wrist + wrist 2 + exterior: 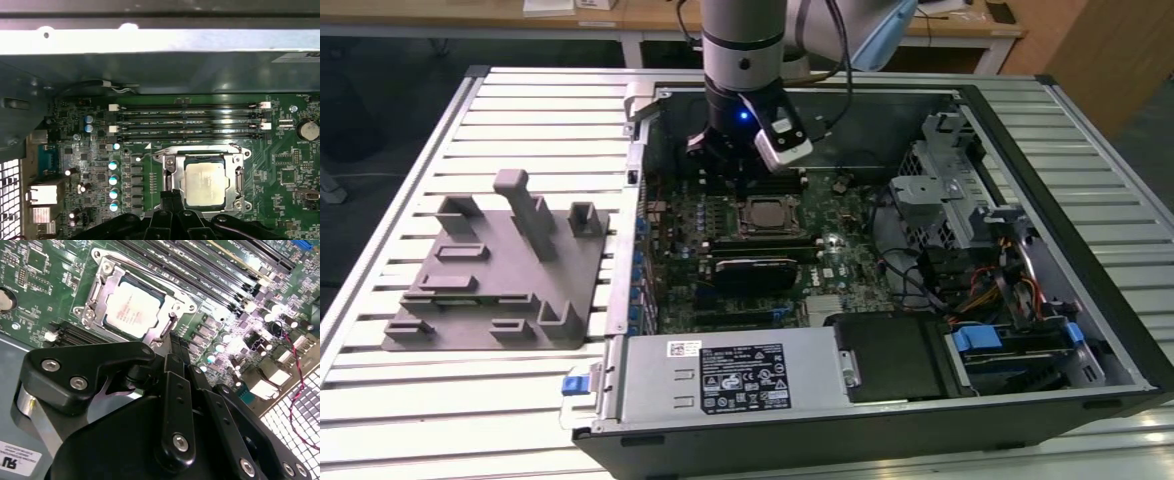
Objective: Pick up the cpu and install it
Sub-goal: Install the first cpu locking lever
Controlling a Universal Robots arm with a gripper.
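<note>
The cpu (765, 215), a pale silver square chip, lies flat inside the metal socket frame (736, 226) on the motherboard of an open computer case. Both wrist views look down on the cpu (134, 310) (204, 184) seated in the socket frame (105, 271) (239, 169). My gripper (727, 182) hangs over the board just at the exterior view's left of the socket. In both wrist views its black fingers are pressed together beside the socket's edge, so the gripper (175, 342) (170, 196) is shut, with nothing between the fingers.
A grey plastic fixture (494, 270) stands on the slatted table at the exterior view's left of the case. Memory slots (185, 120) run beside the socket. A power supply (734, 375), drive cage (947, 185) and cables (987, 290) crowd the case. A case wall (150, 42) lies beyond the slots.
</note>
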